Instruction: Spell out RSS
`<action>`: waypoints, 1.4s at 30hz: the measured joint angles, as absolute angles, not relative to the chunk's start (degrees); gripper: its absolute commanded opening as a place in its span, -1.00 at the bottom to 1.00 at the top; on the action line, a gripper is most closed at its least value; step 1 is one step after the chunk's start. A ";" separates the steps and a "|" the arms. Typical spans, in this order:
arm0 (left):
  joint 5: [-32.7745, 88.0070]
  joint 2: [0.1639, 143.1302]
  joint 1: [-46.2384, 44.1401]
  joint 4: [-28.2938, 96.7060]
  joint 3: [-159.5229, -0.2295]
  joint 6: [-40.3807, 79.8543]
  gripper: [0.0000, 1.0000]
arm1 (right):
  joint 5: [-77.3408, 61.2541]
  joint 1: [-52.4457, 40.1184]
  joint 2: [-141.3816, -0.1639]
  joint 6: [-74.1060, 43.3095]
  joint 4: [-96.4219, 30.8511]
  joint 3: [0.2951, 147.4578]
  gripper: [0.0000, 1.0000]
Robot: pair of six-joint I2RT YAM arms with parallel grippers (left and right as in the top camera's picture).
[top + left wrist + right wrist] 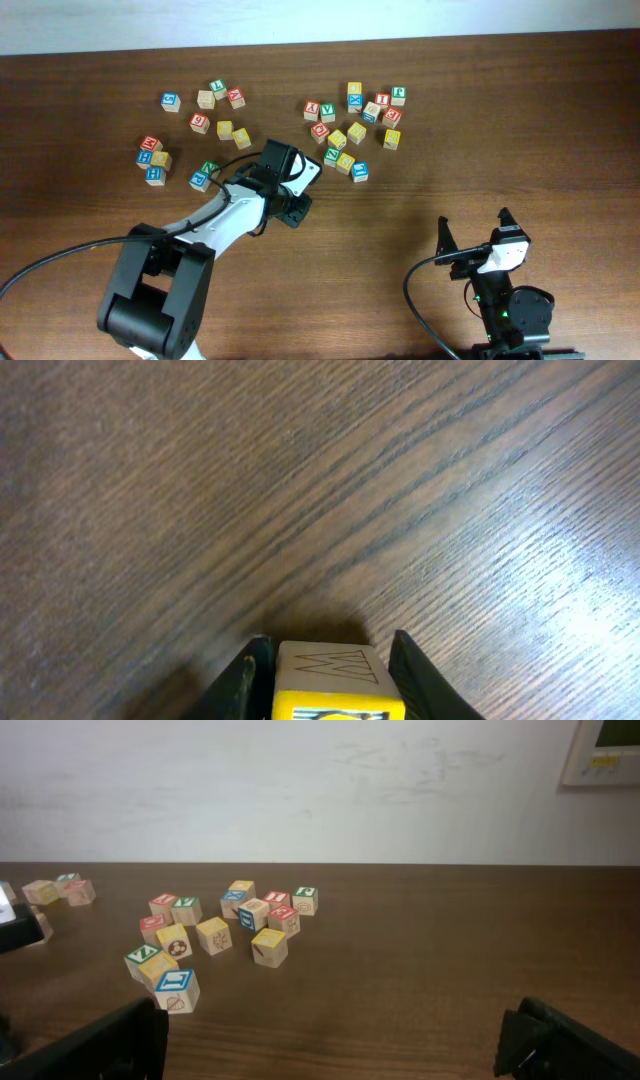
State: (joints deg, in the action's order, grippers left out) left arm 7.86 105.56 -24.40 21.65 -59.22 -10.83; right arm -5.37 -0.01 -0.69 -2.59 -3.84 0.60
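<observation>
yellow cube (pixel 338 685) looks light, stiff, slick; left gripper (pixel 328 650) closely brackets its flat sides, whether clamped i cannot tell.

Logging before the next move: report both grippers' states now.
Left gripper: part open, around a yellow-faced cube.
Right gripper: open, holding nothing.

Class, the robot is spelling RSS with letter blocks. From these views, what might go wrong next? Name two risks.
First, the left gripper has a yellow-faced block between its fingers, but its yellow face is cut off and the side shows a W, so it may not be an S. Second, the other blocks sit crowded together, so reaching for one may knock its neighbours.
</observation>
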 measured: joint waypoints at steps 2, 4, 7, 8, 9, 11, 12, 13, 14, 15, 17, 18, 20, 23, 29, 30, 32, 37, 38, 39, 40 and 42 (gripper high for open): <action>7.88 105.56 -24.40 22.48 -59.83 -9.50 -0.48 | -5.39 -0.01 -0.69 -2.57 -3.84 0.60 0.97; 7.88 105.56 -24.40 23.86 -60.77 -8.80 -0.48 | -5.39 -0.01 -0.69 -2.59 -3.84 0.60 0.97; 7.88 105.56 -24.40 25.50 -62.13 -8.08 -0.55 | -5.37 -0.01 -0.69 -2.57 -3.84 0.60 0.96; 7.88 105.56 -24.40 25.91 -62.30 -7.92 -0.54 | -5.37 -0.01 -0.69 -2.59 -3.84 0.60 0.97; 7.88 105.54 -24.40 26.28 -62.39 -7.84 -0.50 | -5.37 -0.01 -0.69 -2.57 -3.84 0.60 0.97; 7.86 105.54 -24.40 26.85 -62.39 -6.83 -0.47 | -5.37 -0.01 -0.69 -2.59 -3.84 0.60 0.97; 7.88 105.56 -24.40 27.22 -62.43 -5.76 -0.43 | -5.37 -0.01 -0.69 -2.59 -3.84 0.60 0.97; 7.88 105.56 -24.40 27.62 -62.48 -4.78 -0.46 | -5.37 -0.01 -0.69 -2.57 -3.84 0.60 0.97; 7.88 105.56 -24.40 27.88 -62.50 -3.25 -0.50 | -5.37 -0.01 -0.69 -2.61 -3.84 0.60 0.97; 7.88 105.54 -24.40 27.94 -62.50 -2.35 -0.53 | -5.37 -0.01 -0.69 -2.61 -3.84 0.60 0.97; 7.88 105.56 -24.40 28.14 -62.63 0.51 -0.53 | -5.37 -0.01 -0.69 -2.59 -3.84 0.60 0.97; 7.88 105.56 -24.40 28.23 -62.74 1.52 -0.49 | -5.37 -0.01 -0.69 -2.61 -3.84 0.60 0.97; 7.84 105.56 -24.40 28.32 -63.11 5.10 -0.47 | -5.37 -0.01 -0.69 -2.55 -3.84 0.60 0.97; 6.09 105.54 -24.40 29.23 -63.48 10.39 -0.49 | -5.37 -0.01 -0.69 -2.61 -3.84 0.60 0.97; -0.30 105.56 -24.40 34.59 -63.55 17.52 -0.53 | -5.37 -0.01 -0.69 -2.59 -3.84 0.60 0.97; -1.26 105.56 -24.40 35.09 -63.55 18.50 -0.53 | -5.37 -0.01 -0.69 -2.59 -3.84 0.60 0.97; -2.22 105.56 -24.40 35.16 -63.55 19.64 -0.52 | -5.37 -0.01 -0.69 -2.55 -3.84 0.60 0.97; -3.33 105.54 -24.40 34.48 -63.55 21.74 -0.47 | -5.37 -0.01 -0.69 -2.57 -3.84 0.60 0.97; -3.46 105.56 -24.40 33.95 -63.55 22.04 -0.47 | -5.37 -0.01 -0.69 -2.61 -3.84 0.60 0.97; -3.49 105.56 -24.40 33.50 -63.55 22.17 -0.47 | -5.37 -0.01 -0.69 -2.61 -3.84 0.60 0.97; -3.51 105.54 -24.40 33.17 -63.55 22.22 -0.46 | -5.37 -0.01 -0.69 -2.55 -3.84 0.60 0.97; -3.73 105.54 -24.40 32.82 -63.55 22.35 -0.46 | -5.37 -0.01 -0.69 -2.57 -3.84 0.60 0.97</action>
State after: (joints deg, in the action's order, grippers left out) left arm -3.73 105.54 -24.40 32.82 -63.55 22.35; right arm -5.37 -0.01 -0.69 -2.57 -3.84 0.60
